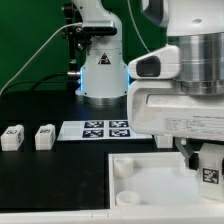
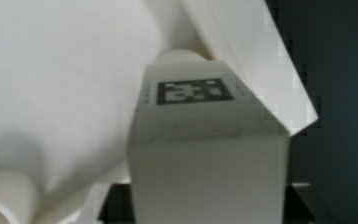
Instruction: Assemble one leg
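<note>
- While mostly hidden behind the part they carry, clamped on a small white plastic block-like leg (image 1: 210, 176): dark fingers (image 1: 196, 158), closed against its sides beneath the bulky white robot arm (image 1: 190, 80) at the exterior view's right
- Held over the large white square tray-like part (image 1: 150, 185), near that part's near corner on the exterior view's right; whether touching it or just clear of it cannot be told
- Seen from the wrist view as a tall white block (image 2: 202, 150) filling the middle, with a black-and-white square marker tag (image 2: 194, 92) on its upper face, turned toward the camera
- Behind it in the wrist view, pale white surfaces of the tray-like part (image 2: 51, 100), blurred, with a dark strip along one side
- At the exterior view's left, two other small white tagged legs (image 1: 12, 137) (image 1: 44, 136), standing side by side on the black surface (image 1: 40, 180), slightly apart from each other and well apart from the fingers
- Between those two and the arm, the thin flat white marker board (image 1: 105, 128), lying flat just behind the tray-like part
- Farther back, the white robot base (image 1: 100, 75), lit with a blue glow
</note>
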Motion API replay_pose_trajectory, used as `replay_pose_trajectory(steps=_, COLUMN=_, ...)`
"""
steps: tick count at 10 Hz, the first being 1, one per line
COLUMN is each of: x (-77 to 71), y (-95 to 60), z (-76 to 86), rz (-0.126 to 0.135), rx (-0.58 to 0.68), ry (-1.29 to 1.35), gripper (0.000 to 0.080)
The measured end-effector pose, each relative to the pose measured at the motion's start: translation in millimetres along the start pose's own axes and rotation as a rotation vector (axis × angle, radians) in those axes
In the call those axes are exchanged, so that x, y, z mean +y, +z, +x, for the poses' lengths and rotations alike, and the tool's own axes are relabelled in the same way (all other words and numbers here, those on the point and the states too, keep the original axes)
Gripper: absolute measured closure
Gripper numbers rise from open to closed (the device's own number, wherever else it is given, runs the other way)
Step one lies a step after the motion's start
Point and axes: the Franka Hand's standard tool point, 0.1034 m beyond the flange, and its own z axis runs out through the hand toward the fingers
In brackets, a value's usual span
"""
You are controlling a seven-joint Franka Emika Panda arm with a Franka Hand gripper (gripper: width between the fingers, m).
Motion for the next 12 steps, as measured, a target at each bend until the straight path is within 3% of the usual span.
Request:
replay_pose_trajectory(steps=3, x=8.2, y=0.7, z=0.6, rz=0.017, rx=-0.038, ry=0.394, gripper=0.0505)
replay_pose_trajectory(steps=6, x=6.0, y=0.0, z=-10.8, rz=0.002, rx=-0.056, ry=0.744, gripper=0.0505)
replay_pose_trajectory(steps=9, x=5.7, y=-0.1, z=-11.1, rz=0.004, rx=-0.055, ry=0.694, gripper=0.0497)
replay_pose_trajectory(steps=10, x=5.6, y=0.0, z=-11.3, rz=0.004, rx=-0.055, ry=0.678, gripper=0.0311)
replay_pose_trajectory(steps=11, x=5.4, y=0.2, z=-11.6, rz=0.005, rx=-0.055, ry=0.615, gripper=0.0203)
replay_pose_trajectory(steps=12, x=4.4, y=1.2, z=-14.6, rz=-0.003, rx=-0.040, ry=0.426, gripper=0.0166)
